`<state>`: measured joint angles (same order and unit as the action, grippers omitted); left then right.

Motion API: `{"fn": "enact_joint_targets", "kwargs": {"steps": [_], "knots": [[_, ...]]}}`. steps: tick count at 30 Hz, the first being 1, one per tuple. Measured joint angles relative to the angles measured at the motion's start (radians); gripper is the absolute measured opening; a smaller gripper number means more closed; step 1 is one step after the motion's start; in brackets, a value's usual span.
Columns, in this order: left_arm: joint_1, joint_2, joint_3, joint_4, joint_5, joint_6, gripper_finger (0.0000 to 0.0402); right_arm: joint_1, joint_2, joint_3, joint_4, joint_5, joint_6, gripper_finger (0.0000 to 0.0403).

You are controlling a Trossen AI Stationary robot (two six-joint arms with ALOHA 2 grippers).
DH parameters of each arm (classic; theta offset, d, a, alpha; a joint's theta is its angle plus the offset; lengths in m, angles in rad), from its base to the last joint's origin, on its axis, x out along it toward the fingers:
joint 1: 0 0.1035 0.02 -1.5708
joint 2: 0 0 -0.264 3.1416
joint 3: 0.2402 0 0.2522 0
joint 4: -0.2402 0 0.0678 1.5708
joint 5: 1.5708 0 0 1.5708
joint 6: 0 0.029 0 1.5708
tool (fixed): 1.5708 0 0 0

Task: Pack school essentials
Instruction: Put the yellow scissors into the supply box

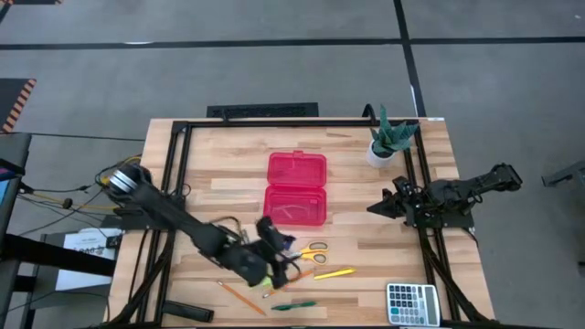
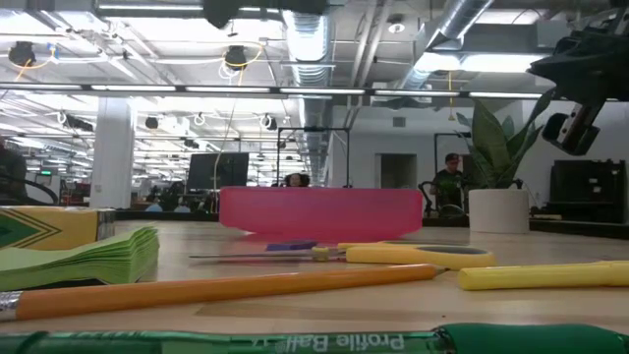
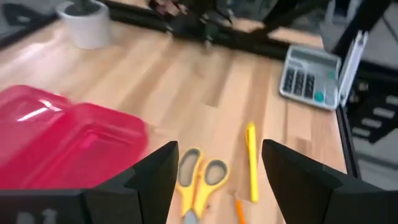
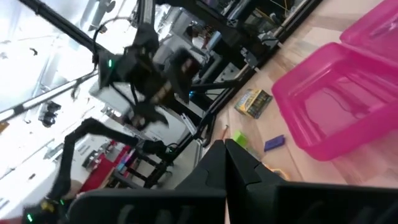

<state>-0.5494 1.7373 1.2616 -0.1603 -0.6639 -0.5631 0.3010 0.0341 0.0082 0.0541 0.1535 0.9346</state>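
While your left gripper [image 3: 214,171] hangs above the table [image 1: 366,196] with its fingers [image 3: 152,171] spread and nothing between them, the scissors [image 3: 198,180] lie directly below the gap, their orange-yellow handles pointing forward from the hand. Just to one side of the scissors, under the other finger's edge, you have a yellow pen [image 3: 251,158], and the tip of an orange pencil [image 3: 239,210] shows close beneath the gripper. On the opposite side of the hand sits the open pink case [image 3: 68,140], near but not touching the fingers. Farther ahead of the gripper you can see the grey calculator [image 3: 309,78] and the white plant pot [image 3: 85,25].

From above, a green pen [image 1: 292,306] lies on the table near that gripper too.

Your right gripper [image 4: 225,163] waits well apart by the table's right rail, fingers pressed together and holding nothing; beyond its tips lie the crayon box [image 4: 253,102] and a small blue eraser [image 4: 273,143].
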Motion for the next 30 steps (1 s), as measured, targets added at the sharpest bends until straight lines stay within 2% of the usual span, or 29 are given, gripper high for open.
{"fn": "enact_joint_targets", "kwargs": {"steps": [3,7,13,23,30], "knots": [[0.012,0.093,0.065,-0.011,0.091,0.010,0.0227,0.001,0.000,0.000,0.003,-0.004,0.039,0.0007],[0.025,0.167,0.112,-0.054,0.161,-0.079,0.0226,0.001,0.000,0.000,-0.001,-0.036,0.053,0.0007],[0.026,0.177,0.094,-0.144,0.133,-0.117,0.0226,0.001,0.000,0.000,-0.010,-0.088,0.057,0.0007],[0.023,0.179,0.021,-0.121,0.143,-0.178,0.0226,0.000,0.000,0.000,-0.013,-0.088,0.055,0.0007],[0.022,0.179,-0.003,-0.109,0.154,-0.200,0.0226,-0.001,0.000,0.000,-0.013,-0.079,-0.050,0.0007]]}}
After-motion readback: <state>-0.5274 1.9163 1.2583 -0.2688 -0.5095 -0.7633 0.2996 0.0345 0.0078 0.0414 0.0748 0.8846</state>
